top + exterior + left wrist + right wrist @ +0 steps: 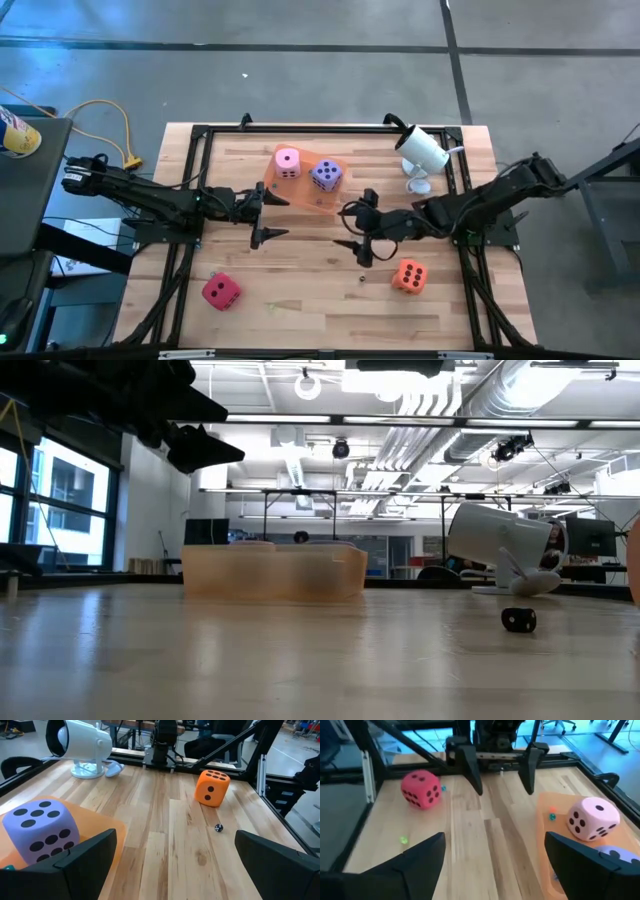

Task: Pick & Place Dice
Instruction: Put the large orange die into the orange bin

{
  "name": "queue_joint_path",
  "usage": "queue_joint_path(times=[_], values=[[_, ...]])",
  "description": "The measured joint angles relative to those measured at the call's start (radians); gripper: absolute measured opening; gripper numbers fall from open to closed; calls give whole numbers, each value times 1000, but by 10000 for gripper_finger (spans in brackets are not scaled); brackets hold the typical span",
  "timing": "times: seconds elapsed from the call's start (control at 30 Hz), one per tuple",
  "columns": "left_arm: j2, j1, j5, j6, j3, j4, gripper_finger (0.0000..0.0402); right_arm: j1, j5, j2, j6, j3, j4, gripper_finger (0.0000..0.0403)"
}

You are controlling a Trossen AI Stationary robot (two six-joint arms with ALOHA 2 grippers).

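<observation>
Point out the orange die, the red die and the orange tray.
orange die [409,275]: high view, middle of its top face.
red die [220,291]: high view, middle of its top face.
orange tray [304,197]: high view, bare floor near its front edge.

On the flat translucent orange tray [322,197] at the wooden tabletop [310,290] rear: pink soft die [288,162] beside lavender-purple soft die [326,176]. Front left: red soft die [220,291]. Front right: orange soft die [409,275].
</observation>
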Motion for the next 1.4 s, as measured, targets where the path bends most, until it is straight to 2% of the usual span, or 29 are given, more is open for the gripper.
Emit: queue_joint_path(times=[0.1,0.17,0.23,0.33,0.5,0.6,0.93,1.07,1.2,1.4], values=[[0,0,0,0,0,0,395,16,34,0,7,0,-1,332],[0,0,0,0,0,0,395,40,153,0,33,0,-1,332],[0,0,0,0,0,0,395,62,228,0,37,0,5,332],[0,0,0,0,0,0,395,82,270,16,-4,0,17,340],[0,0,0,0,0,0,395,77,309,42,10,0,12,393],[0,0,0,0,0,0,395,73,323,48,19,0,-5,392],[0,0,0,0,-1,0,395,78,314,47,-14,0,-10,400],[0,0,0,0,-1,0,395,90,234,43,-17,0,-81,398],[0,0,0,0,-1,0,395,115,111,41,100,53,-250,398],[0,0,0,0,-1,0,395,205,58,39,382,157,-579,398]])
